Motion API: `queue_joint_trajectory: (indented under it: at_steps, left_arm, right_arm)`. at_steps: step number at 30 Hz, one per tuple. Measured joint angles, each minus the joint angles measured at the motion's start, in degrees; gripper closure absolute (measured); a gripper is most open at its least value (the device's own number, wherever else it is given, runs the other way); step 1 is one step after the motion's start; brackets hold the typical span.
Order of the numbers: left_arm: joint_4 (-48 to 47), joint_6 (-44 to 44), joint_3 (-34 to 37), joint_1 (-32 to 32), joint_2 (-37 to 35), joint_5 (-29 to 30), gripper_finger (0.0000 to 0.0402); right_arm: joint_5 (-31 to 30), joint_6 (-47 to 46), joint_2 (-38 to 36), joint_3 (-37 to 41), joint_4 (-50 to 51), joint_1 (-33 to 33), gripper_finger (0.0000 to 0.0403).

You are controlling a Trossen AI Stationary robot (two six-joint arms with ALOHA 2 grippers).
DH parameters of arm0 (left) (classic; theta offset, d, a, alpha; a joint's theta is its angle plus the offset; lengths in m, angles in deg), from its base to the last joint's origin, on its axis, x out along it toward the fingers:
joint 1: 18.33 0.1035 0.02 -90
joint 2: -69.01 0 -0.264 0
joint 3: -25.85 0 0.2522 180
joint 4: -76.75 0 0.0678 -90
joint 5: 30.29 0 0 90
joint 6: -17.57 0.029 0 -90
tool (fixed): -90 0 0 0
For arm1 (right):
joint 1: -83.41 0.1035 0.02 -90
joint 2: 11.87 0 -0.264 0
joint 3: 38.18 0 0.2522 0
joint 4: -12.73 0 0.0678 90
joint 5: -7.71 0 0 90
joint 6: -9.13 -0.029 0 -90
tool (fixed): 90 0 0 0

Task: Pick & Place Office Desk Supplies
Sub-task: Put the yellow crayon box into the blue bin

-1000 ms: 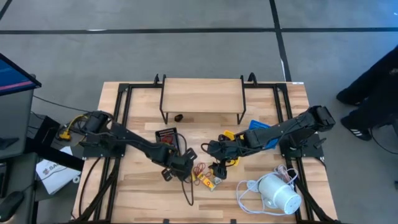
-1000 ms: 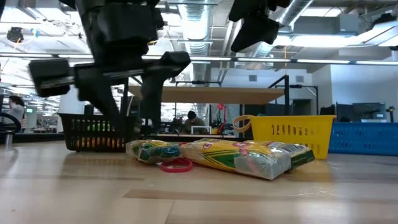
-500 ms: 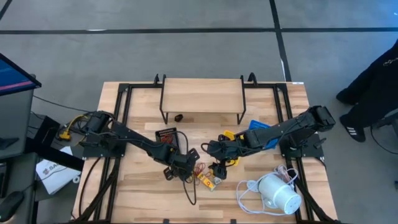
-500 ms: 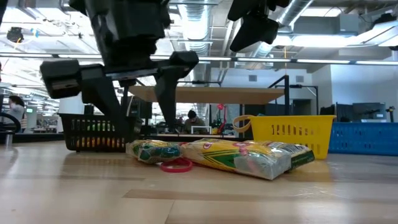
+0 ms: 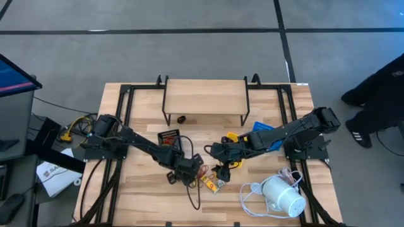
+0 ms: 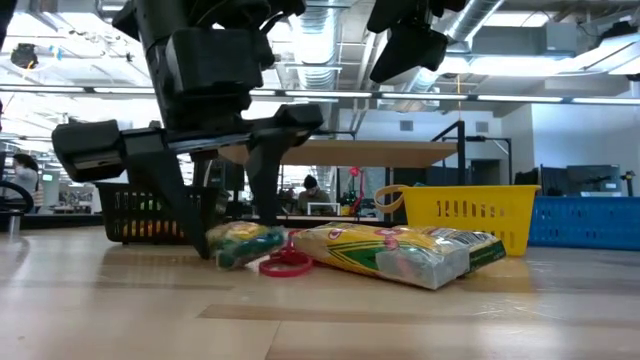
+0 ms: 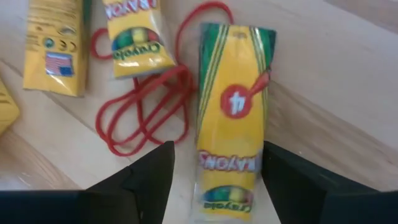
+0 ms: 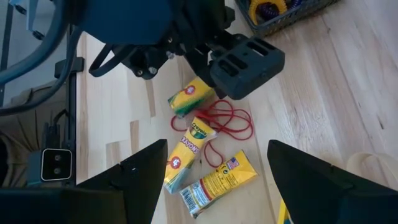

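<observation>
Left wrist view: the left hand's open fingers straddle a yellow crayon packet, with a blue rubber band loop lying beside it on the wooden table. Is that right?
Not quite: the rubber band loop is red, not blue, as the left wrist view shows. The rest stands: the left hand is open, its fingers either side of the yellow crayon packet on the wooden table.

1. High view — overhead, straight down on the whole table (image 5: pixel 265 189).
2. Low view — at table-top height, level across into the room.
3. Left wrist view — close above the crayon packs (image 7: pixel 231 118).
4. Right wrist view — higher up, angled down; shares those packs and the red loops (image 8: pixel 225 123).
</observation>
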Motion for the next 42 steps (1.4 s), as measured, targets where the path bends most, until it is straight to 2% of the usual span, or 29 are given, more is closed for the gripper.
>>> queue_joint_trajectory:
  at_steps: [17,35,38,42]
  left_arm:
    - [2.1,0.3,0.0,0.4,0.2,0.2,0.024]
    - [1.7,1.5,0.1,0.2,0.1,5.6,0.0245]
    - [1.3,1.5,0.1,0.2,-0.5,7.8,0.0245]
    - [1.2,1.4,0.2,0.4,-3.7,9.7,0.0245]
  right_arm:
    - [0.0,0.0,0.0,0.0,-0.3,0.0,0.0129]
    - [0.0,0.4,-0.3,0.0,0.0,0.0,0.0129]
    - [-1.5,0.4,-1.7,0.1,0.5,-0.1,0.0129]
    - [-7.2,0.4,-5.5,0.1,3.2,-0.4,0.0129]
